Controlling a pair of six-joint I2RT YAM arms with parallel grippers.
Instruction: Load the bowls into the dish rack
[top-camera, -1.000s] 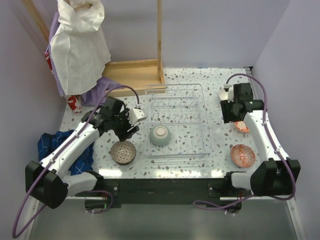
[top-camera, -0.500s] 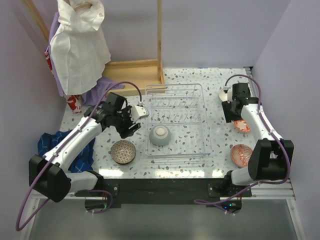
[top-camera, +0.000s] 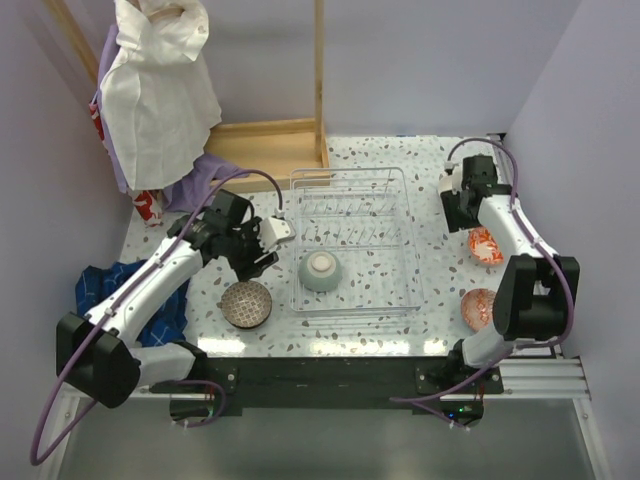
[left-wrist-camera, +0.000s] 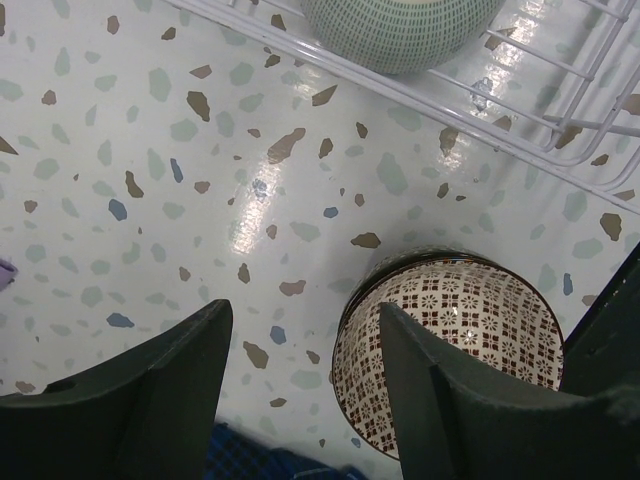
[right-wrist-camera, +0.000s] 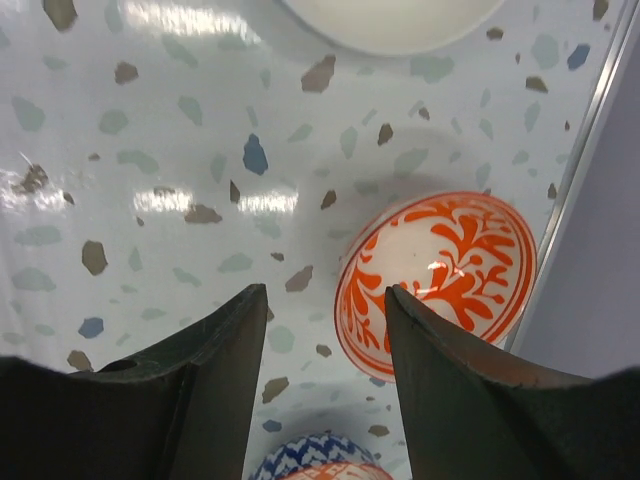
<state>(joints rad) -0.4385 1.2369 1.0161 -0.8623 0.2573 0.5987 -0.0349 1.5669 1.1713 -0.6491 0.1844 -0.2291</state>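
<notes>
1. The table (top-camera: 440, 290) is white with brown, green and blue specks.
2. The bowl (left-wrist-camera: 460, 345) by the left arm is white inside with little brown flowers.
3. The bowl (right-wrist-camera: 435, 275) by the right arm is white with orange leaves.
4. The bowl (top-camera: 321, 270) in the silver rack (top-camera: 352, 240) is pale green.

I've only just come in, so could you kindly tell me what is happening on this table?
Two arms are loading bowls into the wire dish rack. One pale green bowl already sits upside down in it. The left pincer hangs open above the table beside the brown patterned bowl, holding nothing. The right pincer hangs open next to an orange-patterned bowl near the table's right edge. Another reddish bowl waits nearer the arm bases.
</notes>
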